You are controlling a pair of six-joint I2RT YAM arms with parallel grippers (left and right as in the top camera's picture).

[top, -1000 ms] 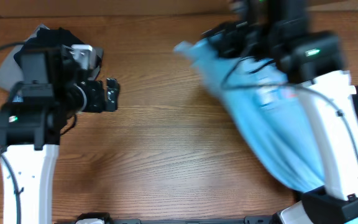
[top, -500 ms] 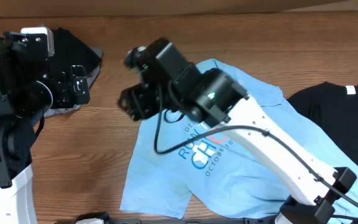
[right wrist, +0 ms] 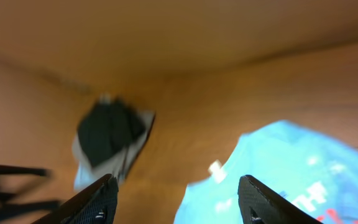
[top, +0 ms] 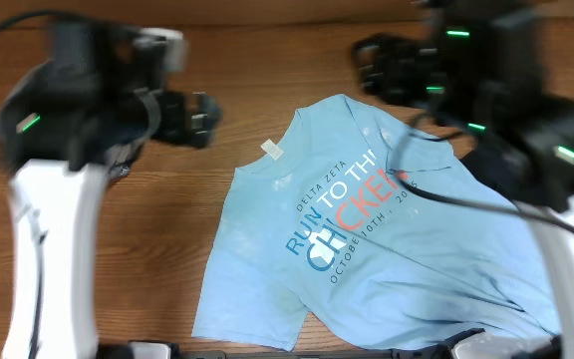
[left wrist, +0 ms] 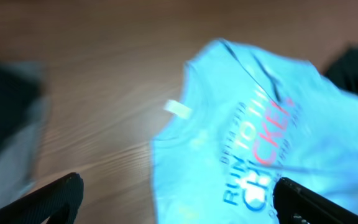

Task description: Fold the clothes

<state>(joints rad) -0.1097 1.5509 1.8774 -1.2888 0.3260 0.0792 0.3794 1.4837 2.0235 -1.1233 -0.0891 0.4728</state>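
Note:
The clothes, a light blue T-shirt (top: 367, 239) with "RUN TO THE CHICKEN" lettering, lie spread chest-up in the middle of the table, collar toward the back. A white neck label (top: 271, 151) sticks out at the shirt's neckline. My left gripper (top: 199, 118) hovers open to the left of the shirt; in the left wrist view its fingers (left wrist: 55, 199) frame the shirt (left wrist: 260, 143) below. My right gripper (top: 377, 68) is open above the table behind the collar and holds nothing. Its wrist view shows the shirt (right wrist: 291, 168) at the lower right.
A black garment (top: 496, 170) lies at the right, partly under my right arm, touching the shirt's edge. A pile of black and grey garments (right wrist: 110, 140) sits at the far left corner, also at the left edge (left wrist: 5, 124) of the left wrist view.
My right gripper has opened, let go of the shirt and swung from its left side to the back right. The shirt now lies spread. My left arm has moved right, toward the shirt.

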